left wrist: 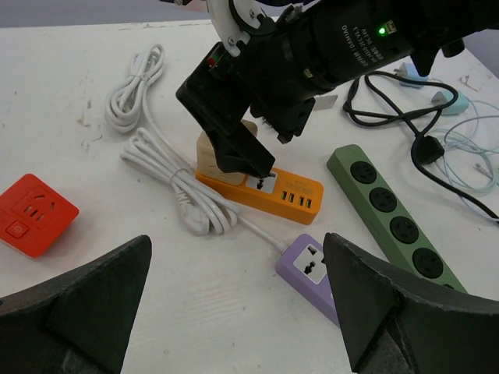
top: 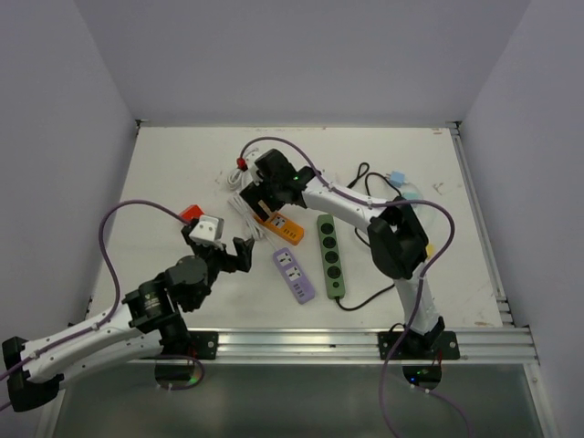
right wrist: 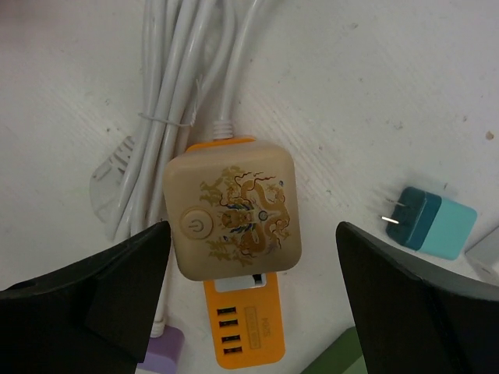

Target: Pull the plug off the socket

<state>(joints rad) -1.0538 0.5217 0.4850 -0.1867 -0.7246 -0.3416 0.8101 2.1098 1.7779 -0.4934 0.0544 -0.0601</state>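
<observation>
The plug (right wrist: 230, 210) is a beige cube with a dragon print and a power button. It sits in the end of the orange socket strip (right wrist: 245, 327). My right gripper (right wrist: 249, 304) hovers directly above the plug, open, with one finger on each side and a clear gap on the right. The left wrist view shows the plug (left wrist: 209, 152) half hidden behind the right gripper's fingers (left wrist: 234, 148) on the orange strip (left wrist: 288, 191). My left gripper (left wrist: 234, 312) is open and empty, high over the table in front of the strip. From above, the right gripper (top: 265, 187) is over the strip (top: 283, 228) and the left gripper (top: 224, 255) is nearby.
A purple strip (top: 294, 275) and a green strip (top: 330, 255) lie right of the left gripper. A coiled white cable (left wrist: 156, 148) lies by the orange strip. A red square socket (left wrist: 33, 214) is at the left. A teal adapter (right wrist: 429, 222) and black cables (top: 365, 182) lie at the right.
</observation>
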